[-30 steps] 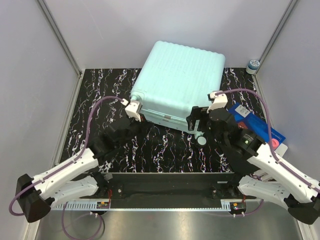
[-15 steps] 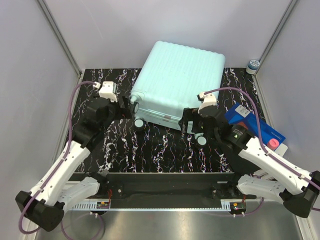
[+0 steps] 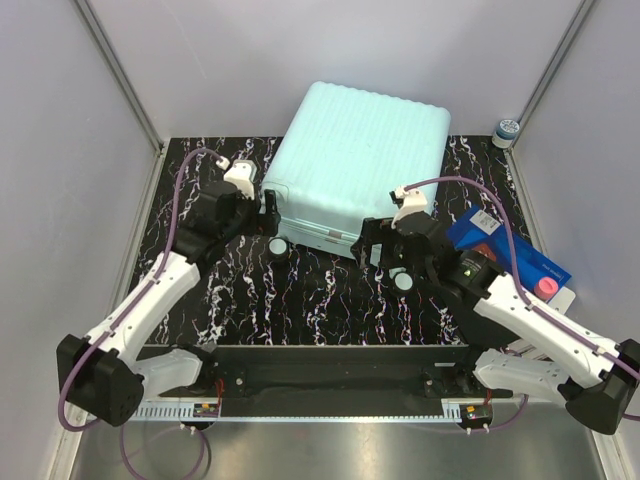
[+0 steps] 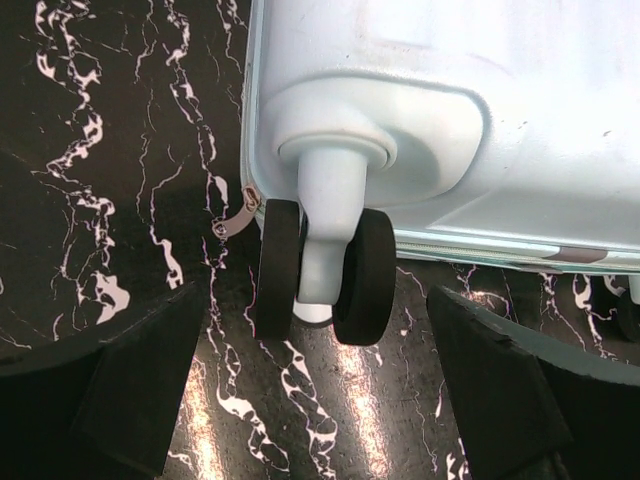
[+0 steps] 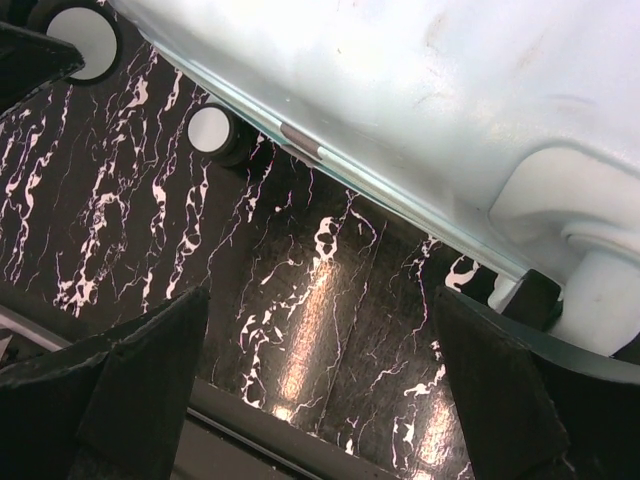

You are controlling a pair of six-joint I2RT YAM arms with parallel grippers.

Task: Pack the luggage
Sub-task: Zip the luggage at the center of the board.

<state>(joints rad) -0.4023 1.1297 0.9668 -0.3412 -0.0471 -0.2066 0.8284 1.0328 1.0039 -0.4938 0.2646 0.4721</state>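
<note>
- Top external: large mint-green ribbed hard-shell suitcase (image 3: 355, 165) lies shut, upper centre.
- Left claw (image 4: 320, 390) and right claw (image 5: 320, 375) gape empty beside its wheels (image 4: 322, 270); packing seems unfinished.

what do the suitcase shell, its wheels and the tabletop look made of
Luggage shell: likely hard moulded plastic, matte mint, ribbed. Wheel: seemingly black rubber tyres on a pale plastic fork. Tabletop: glossy black with white veins, marble-look; stone or laminate, cannot tell.
</note>
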